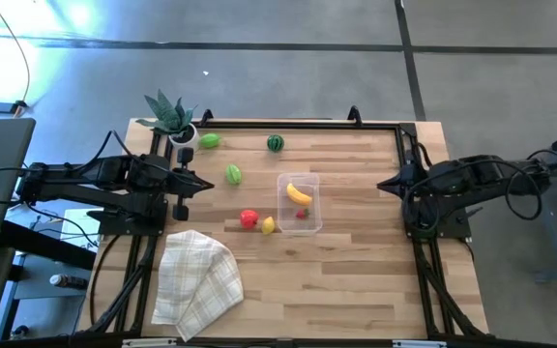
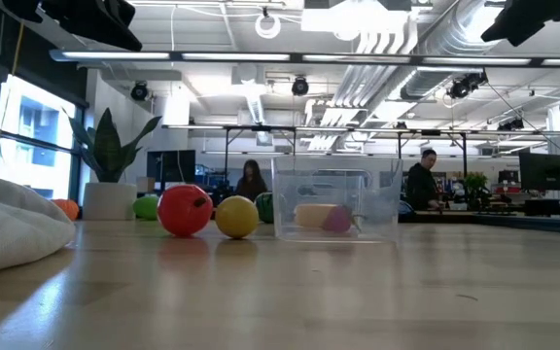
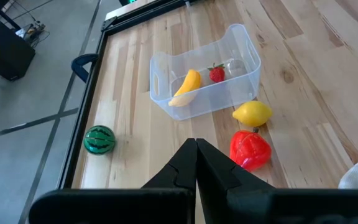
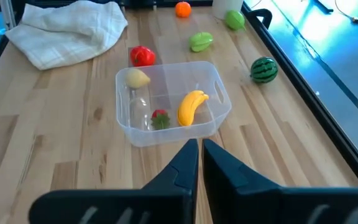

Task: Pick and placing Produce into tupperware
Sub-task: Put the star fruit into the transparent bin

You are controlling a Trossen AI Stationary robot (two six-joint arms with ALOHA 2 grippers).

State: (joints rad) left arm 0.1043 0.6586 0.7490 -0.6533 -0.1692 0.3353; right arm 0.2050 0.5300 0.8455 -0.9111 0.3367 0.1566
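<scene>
The clear tupperware (image 1: 300, 202) stands open in the middle of the table, with a yellow banana (image 4: 191, 107) and a small red strawberry (image 4: 160, 118) inside. Just outside its near-left corner lie a red piece (image 1: 249, 219) and a yellow lemon (image 1: 268, 224). Two light green pieces (image 1: 233, 174) (image 1: 210, 141), a dark green melon (image 1: 275, 143) and an orange piece (image 4: 182, 9) lie farther back. My left gripper (image 1: 206, 184) hangs shut above the table, left of the tub. My right gripper (image 1: 383, 184) hangs shut to the tub's right. Neither holds anything.
A checked beige cloth (image 1: 196, 280) lies crumpled at the near left. A spiky plant in a white pot (image 1: 169, 118) stands at the far left corner. A black rail (image 1: 298, 123) runs along the far edge. Bare wood lies near and right of the tub.
</scene>
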